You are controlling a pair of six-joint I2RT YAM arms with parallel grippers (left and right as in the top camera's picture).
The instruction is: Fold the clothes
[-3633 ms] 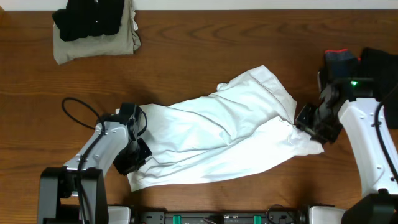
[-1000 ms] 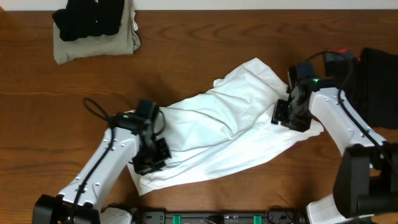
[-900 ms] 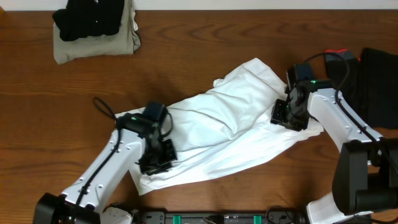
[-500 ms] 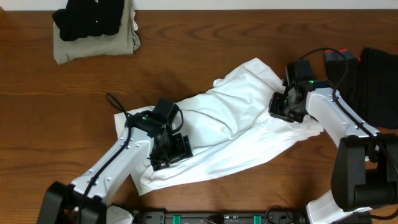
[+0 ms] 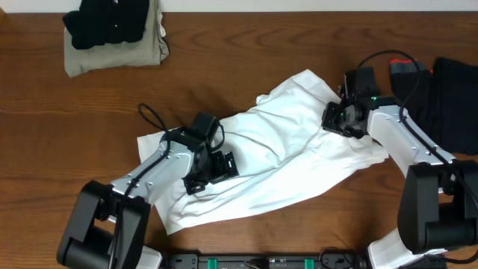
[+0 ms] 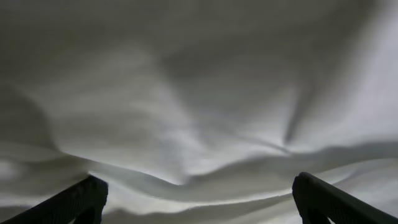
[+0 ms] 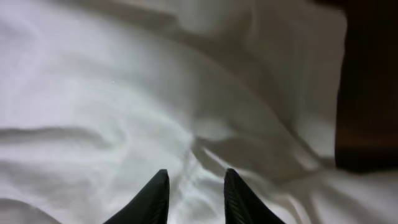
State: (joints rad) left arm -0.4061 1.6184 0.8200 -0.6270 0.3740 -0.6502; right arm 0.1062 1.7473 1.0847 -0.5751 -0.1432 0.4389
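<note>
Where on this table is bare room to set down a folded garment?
The brown wooden table is bare between the khaki-and-black folded pile and the large white wrinkled shirt, and left of the shirt, below that pile. Crowded: the middle, under the shirt, and the right edge, with black cloth.

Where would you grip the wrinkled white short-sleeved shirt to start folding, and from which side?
On the wrinkled white cloth shirt, probably the lower-left corner, approached from the near edge of the brown wooden table: it lies flat and exposed, while the middle is bunched.
</note>
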